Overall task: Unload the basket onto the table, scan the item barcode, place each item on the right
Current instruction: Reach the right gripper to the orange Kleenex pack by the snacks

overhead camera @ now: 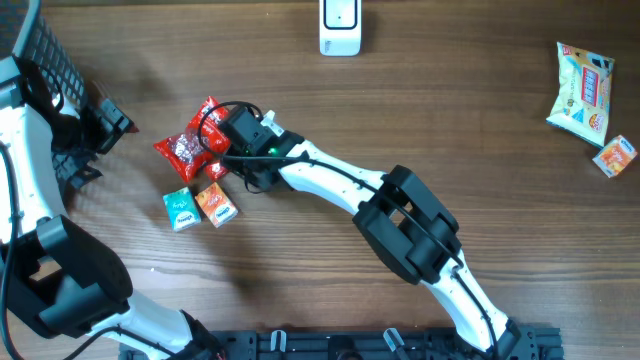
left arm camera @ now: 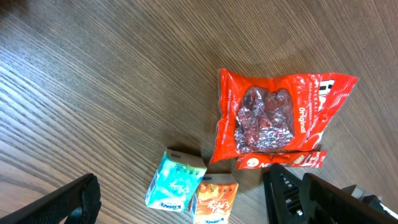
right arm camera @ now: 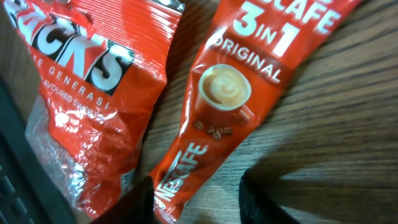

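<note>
At the far left a black gridded rack (overhead camera: 45, 60) stood by the table's edge. The left gripper (overhead camera: 98, 135) was beside it, its jaws spread wide with nothing between them. One of its fingers (left arm camera: 71, 202) showed as a dark matte wedge low in the left wrist view.

Further right lay a crinkled, glossy red snack bag (overhead camera: 185, 147) with a clear window. Just below it two small cartons sat side by side, a teal carton (overhead camera: 180, 209) and an orange carton (overhead camera: 215, 204).

The Nescafé sachet (right arm camera: 224, 93), a long narrow strip of shiny red foil, lay flat on the wood just beside the bag, its long axis roughly parallel to the bag's edge. In the right wrist view it ran from lower left to upper right, with the "3 in 1" end far from the camera and the brand-name end near the fingers.

The right gripper (overhead camera: 228, 145) hung over that near end with its jaws partly apart, one finger (right arm camera: 261, 193) on each side. A sliver of bare wood showed between strip and finger, so nothing was pinched.

A white scanner (overhead camera: 340, 25) stood at the far edge near the middle. From the right arm a broad stretch of brown wood-grain table (overhead camera: 470, 110) ran to a yellow snack bag (overhead camera: 582, 88) and a small orange packet (overhead camera: 614, 157) near the right edge.
</note>
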### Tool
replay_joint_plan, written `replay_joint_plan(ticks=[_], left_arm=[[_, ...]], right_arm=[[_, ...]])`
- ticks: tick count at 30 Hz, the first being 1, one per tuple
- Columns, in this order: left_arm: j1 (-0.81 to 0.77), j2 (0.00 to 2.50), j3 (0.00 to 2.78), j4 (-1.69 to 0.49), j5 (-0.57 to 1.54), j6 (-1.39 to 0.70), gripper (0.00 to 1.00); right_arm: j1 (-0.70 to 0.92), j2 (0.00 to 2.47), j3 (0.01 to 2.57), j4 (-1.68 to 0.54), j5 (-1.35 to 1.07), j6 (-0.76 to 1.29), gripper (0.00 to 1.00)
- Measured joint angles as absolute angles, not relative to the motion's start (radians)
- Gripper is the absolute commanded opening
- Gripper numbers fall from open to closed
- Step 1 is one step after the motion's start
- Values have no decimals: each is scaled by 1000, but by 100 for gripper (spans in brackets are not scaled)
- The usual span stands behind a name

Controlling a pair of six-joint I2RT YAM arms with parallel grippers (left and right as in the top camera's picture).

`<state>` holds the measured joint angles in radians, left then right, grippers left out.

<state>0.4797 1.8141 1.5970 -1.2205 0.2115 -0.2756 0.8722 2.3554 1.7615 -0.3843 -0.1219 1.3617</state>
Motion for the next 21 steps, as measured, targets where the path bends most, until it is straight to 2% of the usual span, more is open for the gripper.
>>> replay_joint_plan(ticks=[3,5,9,13,21], left_arm=[[480,1814,1597,-1221,211,-276,100],[480,1814,1597,-1221,211,-276,100],[480,1814,1597,-1221,212,-276,100],[480,1814,1597,-1221,212,-276,100],[480,1814,1597,-1226,211,-276,100]], right_arm=[[859,2357,1762,-400,-121,1364,22],[846,2357,1762,-411,-117,1357,21],[806,2358,1762,-427,-111,1349,4],[772,2360,1762,-443,-107,1330,5],[752,2361,1803,-537,-150,1104,24]])
